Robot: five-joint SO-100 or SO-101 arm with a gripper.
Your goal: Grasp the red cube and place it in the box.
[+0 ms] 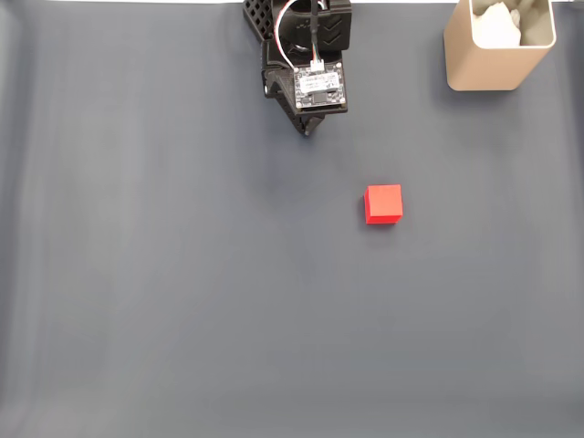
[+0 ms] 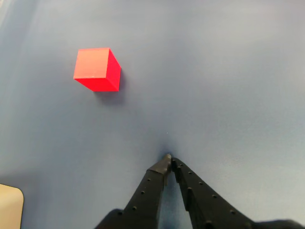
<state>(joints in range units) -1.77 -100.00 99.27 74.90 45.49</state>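
Wrist view: claw (image 2: pixel 168 159) enters from bottom edge, fingertips together at a point, nothing between them, hanging close over the bare mat (image 2: pixel 228 95). Cube (image 2: pixel 96 69) lies at approx 11 o'clock from the tips, well apart, sitting flat on the mat w/ one vertical edge turned toward the cam, so its faces are skewed vs the finger line.

Fixed view: claw (image 1: pixel 307 130) sits near top centre, below the arm's black body; cube (image 1: pixel 383 203) at about 4 o'clock from it, clear gap between. Box (image 1: pixel 498 46) is in the top right corner, upright, something pale inside, at roughly 1 o'clock from the cube and well apart from it.

Judgement: still at the reach stage; no grasp yet. Next move prob needs the fingers spread first, then a swing toward the cube, plus some wrist roll to square up on two opposite faces. Cube has no long axis, so either face pair should do.
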